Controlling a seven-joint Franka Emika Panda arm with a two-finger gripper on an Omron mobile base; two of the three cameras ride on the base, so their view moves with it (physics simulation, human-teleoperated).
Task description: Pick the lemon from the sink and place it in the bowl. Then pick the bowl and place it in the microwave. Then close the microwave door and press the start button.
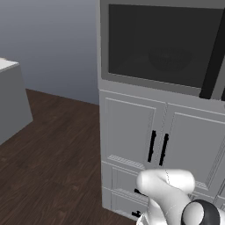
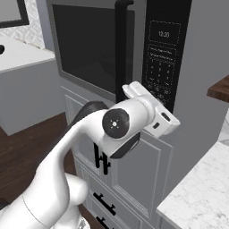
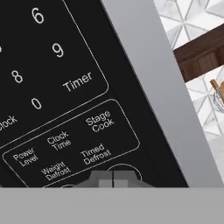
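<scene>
Microwave (image 2: 179, 85), microwave door (image 1: 162, 44) shut

Microwave door (image 1: 162, 44) glossy black glass; floor (image 1: 48, 149) dark matt wood.

The closed grey-framed microwave door with its black glass panel (image 2: 91, 49) blocks the cavity. The black vertical door handle (image 2: 121, 49) juts out beside the flat black keypad panel (image 2: 163, 53), which the gripper partly covers.

The arm (image 2: 67, 165) is glossy white, built of rounded tubular links with dark grey joint bands. One joint carries a round black cap with a small pale centre mark. The wrist ends in a boxy white flange with a dark slot. The tool (image 3: 113, 178) shows two small grey fingertips pressed together.
</scene>
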